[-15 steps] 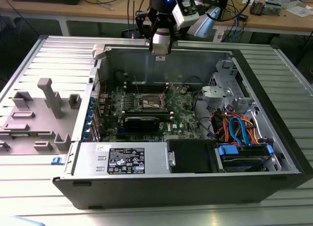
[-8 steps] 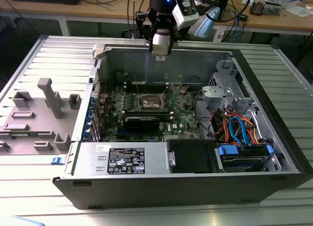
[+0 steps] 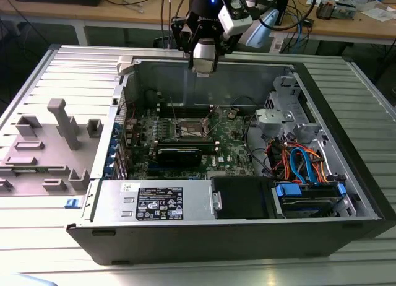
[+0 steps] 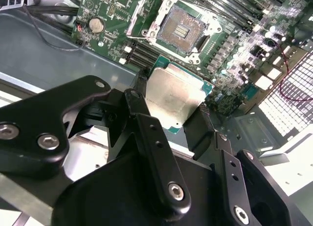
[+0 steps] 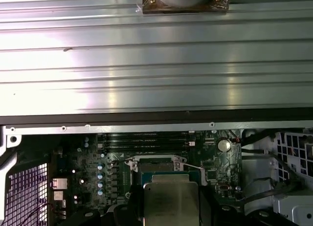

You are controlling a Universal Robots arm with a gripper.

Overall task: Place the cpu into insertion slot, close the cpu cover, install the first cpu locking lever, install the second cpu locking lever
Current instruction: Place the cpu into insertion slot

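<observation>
black claw (image 4: 172, 102) — jointed links (image 4: 157, 152), silver screws (image 4: 176, 191) — blue-lit wrist (image 3: 205, 17)

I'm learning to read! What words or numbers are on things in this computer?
Black-and-white label on the silver box: print too small to read.
Green motherboard: tiny white markings, unreadable.
The cpu held by the gripper: no text I can read.

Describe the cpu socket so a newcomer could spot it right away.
Inside the open computer case lies the green motherboard. Near its middle is the insertion slot: a square, metal-rimmed socket with exposed contacts, unlike the long black memory slots beside it.
</observation>
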